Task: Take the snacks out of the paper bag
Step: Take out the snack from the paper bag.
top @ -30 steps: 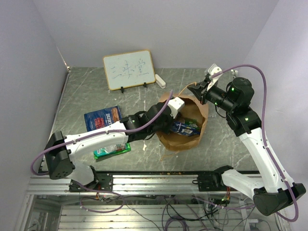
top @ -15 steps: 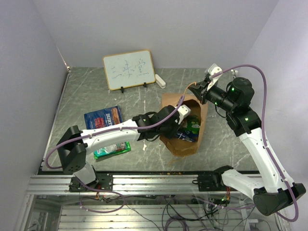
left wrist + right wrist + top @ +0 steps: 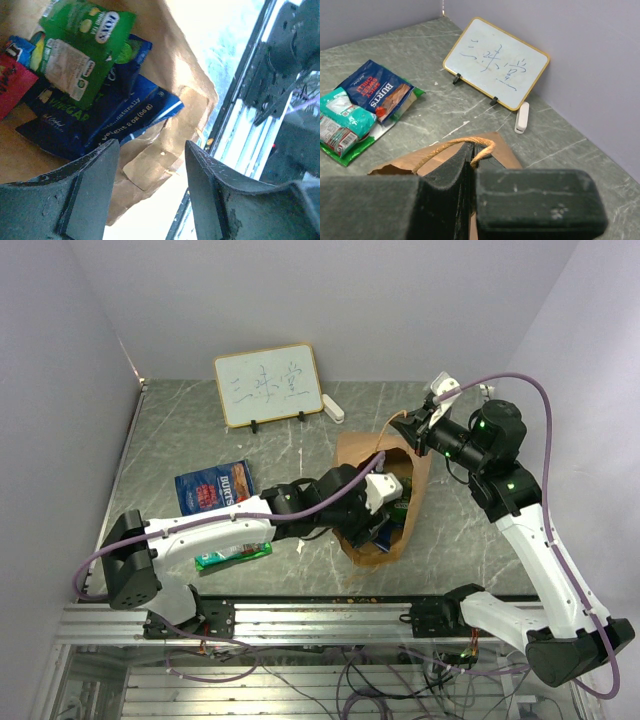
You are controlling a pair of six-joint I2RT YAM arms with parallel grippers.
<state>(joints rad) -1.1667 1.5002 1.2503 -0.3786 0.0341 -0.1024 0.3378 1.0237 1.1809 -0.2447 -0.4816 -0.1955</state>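
Grey marbled bench [image 3: 170, 440], lilac walls. Brown paper bag [image 3: 352, 448] lies mid-bench, mouth twd L arm. L end effector [image 3: 150, 165] sits inside the mouth, jaws apart, holding nothing. Green packet [image 3: 82, 45], blue packets [image 3: 125, 110] & red one [image 3: 12, 85] lie deeper in. R end effector [image 3: 473, 160] is pinched tight on bag's loop handle [image 3: 451, 145], holding that edge up. Three more snacks on bench at left: blue pack [image 3: 213, 485], teal pack, green pack [image 3: 232, 553]. Whiteboard [image 3: 268, 385] at back.

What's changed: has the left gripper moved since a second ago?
Yes. The left gripper has gone farther from the whiteboard, deeper into the paper bag.
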